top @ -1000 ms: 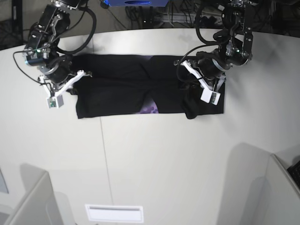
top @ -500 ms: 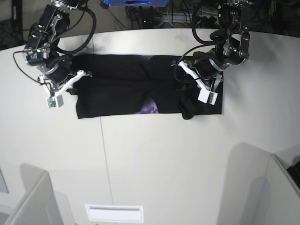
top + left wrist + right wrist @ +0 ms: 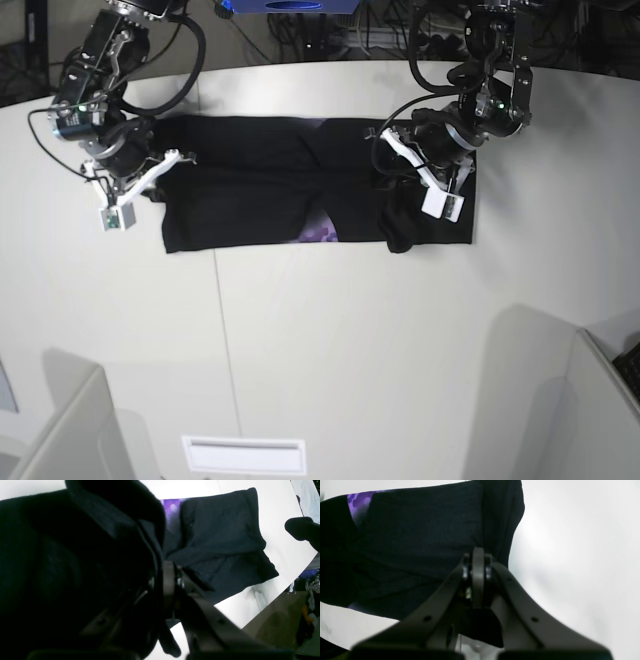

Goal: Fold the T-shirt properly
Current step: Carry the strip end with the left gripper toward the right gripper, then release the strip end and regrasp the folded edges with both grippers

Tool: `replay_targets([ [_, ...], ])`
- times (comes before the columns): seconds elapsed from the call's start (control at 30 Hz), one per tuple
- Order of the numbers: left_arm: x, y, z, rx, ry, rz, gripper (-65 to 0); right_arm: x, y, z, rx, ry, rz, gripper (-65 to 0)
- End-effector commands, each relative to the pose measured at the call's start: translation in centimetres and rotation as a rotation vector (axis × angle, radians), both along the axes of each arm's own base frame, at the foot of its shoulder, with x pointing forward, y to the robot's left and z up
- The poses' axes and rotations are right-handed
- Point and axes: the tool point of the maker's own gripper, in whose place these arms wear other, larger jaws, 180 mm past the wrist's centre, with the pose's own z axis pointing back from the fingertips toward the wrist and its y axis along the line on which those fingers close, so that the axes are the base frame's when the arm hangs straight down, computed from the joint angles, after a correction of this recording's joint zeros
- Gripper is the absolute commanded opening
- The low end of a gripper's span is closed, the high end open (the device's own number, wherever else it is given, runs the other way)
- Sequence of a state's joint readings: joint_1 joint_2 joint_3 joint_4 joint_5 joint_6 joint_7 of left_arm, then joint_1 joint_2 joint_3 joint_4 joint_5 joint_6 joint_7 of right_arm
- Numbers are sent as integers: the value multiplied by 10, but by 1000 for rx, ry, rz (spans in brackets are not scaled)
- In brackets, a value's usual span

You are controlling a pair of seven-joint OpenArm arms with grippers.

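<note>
T-shirt (image 3: 300,195) lies as a long band on the table (image 3: 330,340), sides folded in. Left gripper (image 3: 408,205) clamps a bunched end, lifted to carry it across. Right gripper (image 3: 150,185) is closed at the other end, hovering over the cloth.

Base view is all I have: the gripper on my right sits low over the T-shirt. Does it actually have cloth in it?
Observer: Yes. The left wrist view shows the left gripper shut on a bunched fold of the T-shirt, and the held cloth is raised close to that camera.
Operator: And the arm on my left?
Observer: The right wrist view shows the right gripper with its jaws pressed together just over the shirt's side edge. I cannot tell whether any cloth is pinched between them.
</note>
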State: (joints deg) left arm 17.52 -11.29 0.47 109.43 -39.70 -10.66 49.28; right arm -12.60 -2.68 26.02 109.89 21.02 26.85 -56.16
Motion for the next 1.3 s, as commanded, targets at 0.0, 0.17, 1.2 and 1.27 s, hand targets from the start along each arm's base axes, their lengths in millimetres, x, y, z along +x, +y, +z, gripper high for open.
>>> replay_targets([
  [0.0,4,-3,9,-24,-31,-1,-650,8,-2,11,-1,-48,-4,-650],
  [0.17,4,-3,9,-24,-31,-1,-650,8,-2,11,-1,-48,-4,-650],
  [1.2,10,42,24,22,-80,116,-482,8,-44,13,-35,51,-95,-650],
  [1.27,6,73,21,58,-69,193,-650,8,-42,7,-28,108,-71,-525],
])
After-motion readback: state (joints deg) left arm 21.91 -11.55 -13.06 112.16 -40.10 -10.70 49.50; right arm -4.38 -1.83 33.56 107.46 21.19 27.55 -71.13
